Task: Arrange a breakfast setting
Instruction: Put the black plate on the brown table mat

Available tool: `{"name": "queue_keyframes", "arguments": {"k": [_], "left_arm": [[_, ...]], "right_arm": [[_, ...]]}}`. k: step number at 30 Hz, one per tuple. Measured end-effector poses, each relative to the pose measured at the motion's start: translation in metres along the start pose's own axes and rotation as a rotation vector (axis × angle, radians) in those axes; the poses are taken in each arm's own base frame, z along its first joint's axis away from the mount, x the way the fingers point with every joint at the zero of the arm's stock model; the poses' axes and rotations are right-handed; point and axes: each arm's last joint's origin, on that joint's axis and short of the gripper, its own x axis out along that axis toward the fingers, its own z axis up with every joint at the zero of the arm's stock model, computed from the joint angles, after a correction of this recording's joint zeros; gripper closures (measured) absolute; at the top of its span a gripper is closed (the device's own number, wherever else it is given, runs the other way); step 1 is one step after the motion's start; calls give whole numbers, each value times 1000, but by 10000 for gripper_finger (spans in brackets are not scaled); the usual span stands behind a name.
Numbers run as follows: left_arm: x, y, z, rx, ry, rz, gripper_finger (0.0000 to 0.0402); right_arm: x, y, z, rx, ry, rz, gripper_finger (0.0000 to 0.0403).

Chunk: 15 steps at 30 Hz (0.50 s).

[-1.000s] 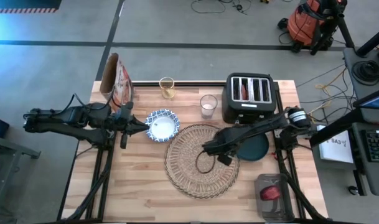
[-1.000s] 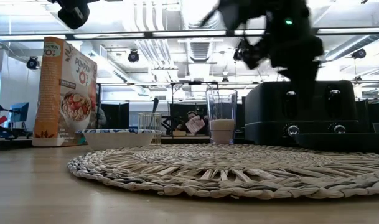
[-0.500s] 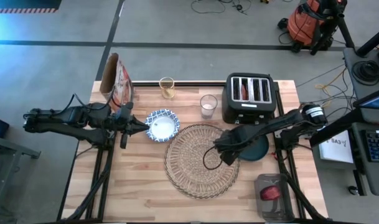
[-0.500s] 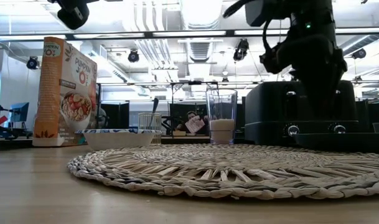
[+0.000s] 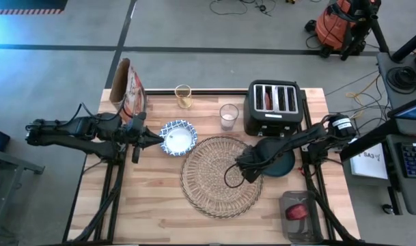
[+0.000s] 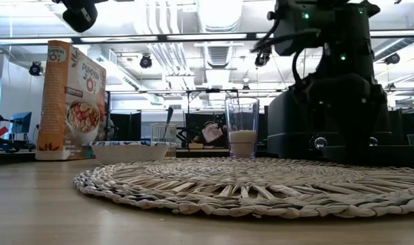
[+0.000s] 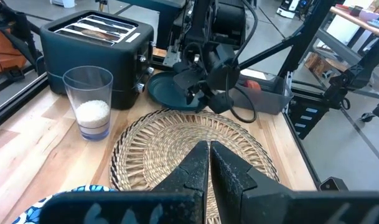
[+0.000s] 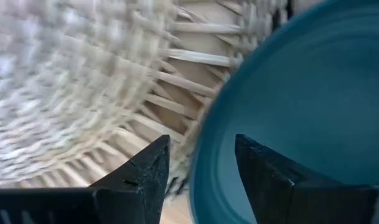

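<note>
The woven straw placemat (image 5: 220,176) lies at the table's middle. The dark teal plate (image 5: 281,162) lies at its right edge, with the plate's left rim over the mat's edge (image 8: 177,124). My right gripper (image 5: 250,171) is open and low. One finger is over the mat and one over the plate (image 8: 313,93), with the plate's left rim between them. The blue-and-white bowl (image 5: 178,137) sits left of the mat. My left gripper (image 5: 158,139) is shut and hovers by the bowl's left rim. A clear glass (image 5: 229,116) with white contents stands beyond the mat.
A black four-slot toaster (image 5: 274,107) stands at the far right, just behind the plate. The cereal bag (image 5: 129,87) and a second glass (image 5: 183,96) stand along the far edge. A grey container (image 5: 300,212) with something red sits at the near right corner.
My right gripper has moved down. It now stands at the plate's left rim. The plate, mat and bowl have not moved.
</note>
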Motion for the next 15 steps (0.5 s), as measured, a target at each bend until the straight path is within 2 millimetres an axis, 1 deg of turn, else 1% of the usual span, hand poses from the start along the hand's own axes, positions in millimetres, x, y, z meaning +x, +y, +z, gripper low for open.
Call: {"name": "queue_keyframes", "arguments": {"k": [7, 15], "left_arm": [[0, 0, 0, 0, 0, 0, 402], [0, 0, 0, 0, -1, 0, 402]], "right_arm": [[10, -7, -4, 26, 4, -40, 279], [12, -8, -5, 28, 7, -46, 353]]}}
